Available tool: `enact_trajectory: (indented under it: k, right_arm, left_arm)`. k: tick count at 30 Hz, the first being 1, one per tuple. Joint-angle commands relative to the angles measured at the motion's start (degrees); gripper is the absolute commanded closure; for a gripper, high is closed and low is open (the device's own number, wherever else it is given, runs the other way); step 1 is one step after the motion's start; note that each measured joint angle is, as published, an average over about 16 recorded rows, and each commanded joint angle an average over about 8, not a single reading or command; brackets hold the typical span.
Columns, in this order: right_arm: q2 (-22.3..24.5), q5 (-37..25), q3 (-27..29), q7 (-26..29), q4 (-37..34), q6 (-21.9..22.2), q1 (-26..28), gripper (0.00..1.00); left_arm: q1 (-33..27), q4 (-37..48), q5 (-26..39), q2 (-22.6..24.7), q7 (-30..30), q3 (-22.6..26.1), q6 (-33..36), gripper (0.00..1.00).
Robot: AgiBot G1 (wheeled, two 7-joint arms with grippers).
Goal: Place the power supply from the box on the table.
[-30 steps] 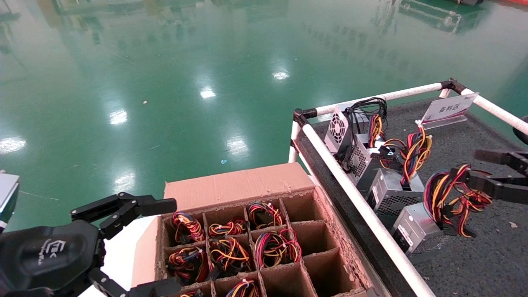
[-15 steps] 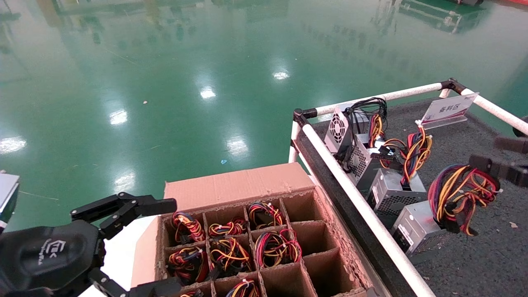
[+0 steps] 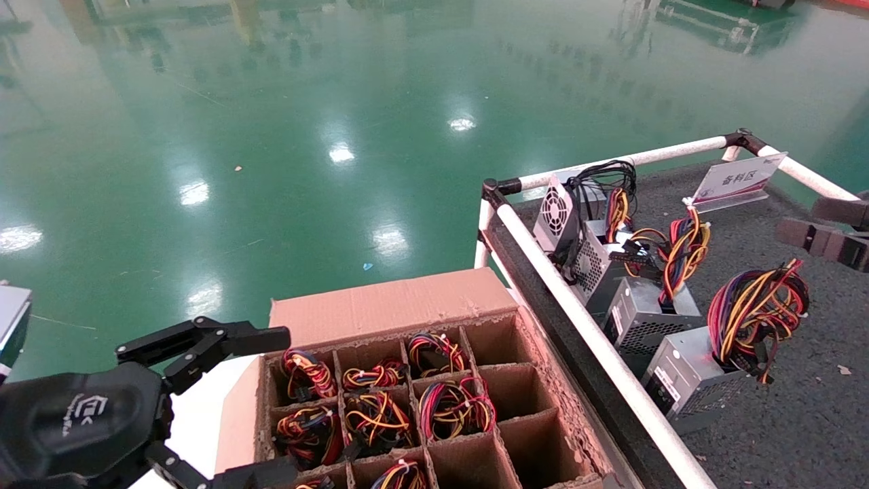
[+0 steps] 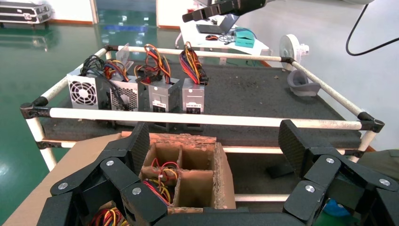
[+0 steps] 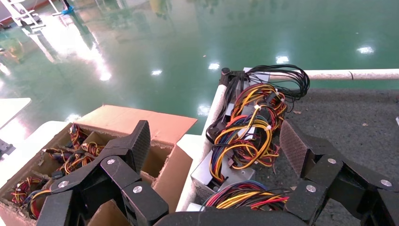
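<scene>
While the left gripper [image 3: 224, 401] hangs parked at the near-left corner of the box [image 3: 387, 305], fingers spread wide and holding nothing, check its clearance first: the fingertips sit just beside the frayed cardboard wall, and any drift could snag the rim.

Next, note the grid cells of the box. Those along the side nearest the table [image 3: 801, 421] are vacant; wire bundles fill the cells on the far-left side.

Inspect the power supply [image 3: 686, 377] now. It rests on the felt just inside the white pipe rail [image 3: 577, 312], last and nearest in a row of units along that edge. Its thick looped wires [image 3: 757, 312] stand above the casing. The unit stands upright, but it may still settle or tip toward the rail, and the loop could catch a returning finger.

Observe the right gripper [image 3: 825, 231] near the table's far-right edge, clear of the bundle, fingers parted and empty. Open felt lies to the right of the row; the white sign [image 3: 736, 178] at the far rail limits room there.
</scene>
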Motion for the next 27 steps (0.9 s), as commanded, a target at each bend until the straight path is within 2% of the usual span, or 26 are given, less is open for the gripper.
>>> enact_trajectory:
  k: [1,27]
  right_arm:
    - [-0.01,0.05,0.08,-0.06,0.21,0.02,-0.17,0.00]
    - [-2.98,4.67,10.19,0.57,25.71,2.06,-17.90,0.00]
  left_arm:
    - [0.00,0.00,0.00,0.00,0.00,0.00,0.00,0.00]
    - [0.00,0.00,0.00,0.00,0.00,0.00,0.00,0.00]
